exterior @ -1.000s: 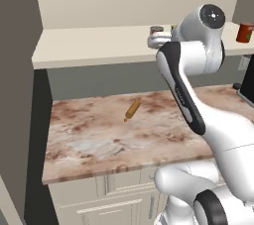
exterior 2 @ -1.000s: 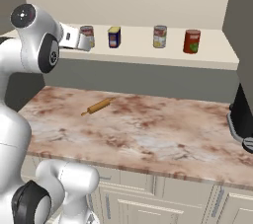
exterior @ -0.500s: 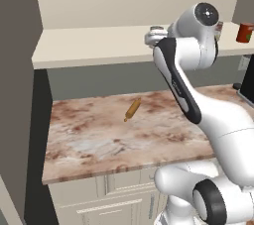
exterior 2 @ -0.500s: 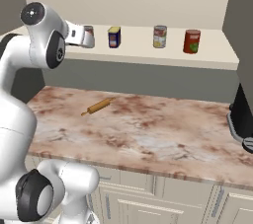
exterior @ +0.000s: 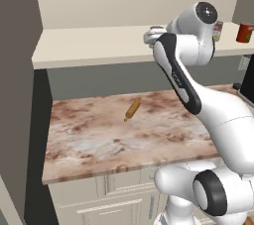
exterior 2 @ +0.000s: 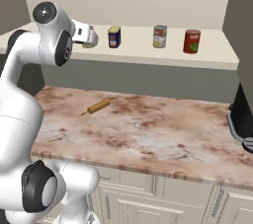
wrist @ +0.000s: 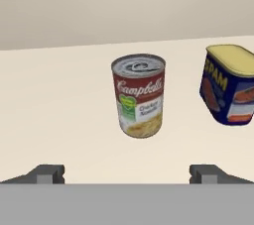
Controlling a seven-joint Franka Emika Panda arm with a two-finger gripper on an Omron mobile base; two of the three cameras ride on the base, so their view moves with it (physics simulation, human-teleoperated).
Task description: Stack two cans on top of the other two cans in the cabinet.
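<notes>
Cans stood apart along the cabinet shelf (exterior 2: 148,56), none stacked yet. The hand (wrist: 128,172), fingers spread wide and empty, faced the soup can (wrist: 139,95) beside the blue tin (wrist: 229,85), apparently lining up a grasp.

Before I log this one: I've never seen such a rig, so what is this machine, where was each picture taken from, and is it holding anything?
It is a white robot arm on a base that drives, in a rendered kitchen. Two pictures come from cameras on the base, behind the arm to its left and right. The third looks along the gripper, which is open and empty. Ahead of it on the cabinet shelf stand a red-and-white soup can and a dark blue tin. Two more cans, one red-and-white and one red, stand further right. A wooden rolling pin lies on the marble counter.
</notes>
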